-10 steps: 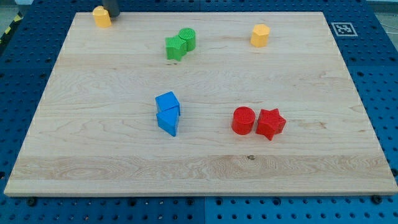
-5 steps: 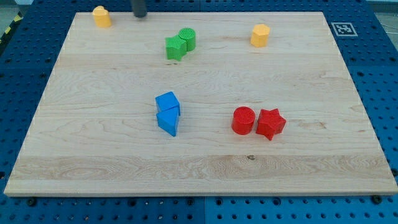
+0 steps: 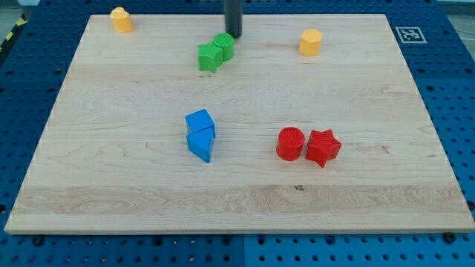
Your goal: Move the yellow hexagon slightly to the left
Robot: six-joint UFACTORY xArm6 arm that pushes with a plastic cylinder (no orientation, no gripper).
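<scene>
When reading the camera view, locate the yellow hexagon (image 3: 310,42) near the top edge of the bench (image 3: 415,148), right of the bench's middle line, standing alone. Locate my tip (image 3: 234,35) well apart from the yellow hexagon, toward the view's left and at almost the same height in the view, slightly nearer the top. No contact between the two.

Treat the tool as a single straight dark rod (image 3: 233,16): no jaws to spread or press together, pinching nothing. Note its pose: upright, entering from the view's top edge, with the lower end down at the bench surface. Arm above the rod out of frame.

Place the remaining items from the yellow hexagon as follows:
- Green cylinder (image 3: 223,45): to the left, just below and beside my tip; contact with my tip cannot be told.
- Green star (image 3: 210,56): further left, touching the green cylinder.
- Second yellow block (image 3: 121,19): far to the left, at the bench's top-left corner.
- Blue cube (image 3: 200,122) and blue triangle (image 3: 200,145): below and to the left, touching each other.
- Red cylinder (image 3: 290,143) and red star (image 3: 323,147): well below, side by side.
</scene>
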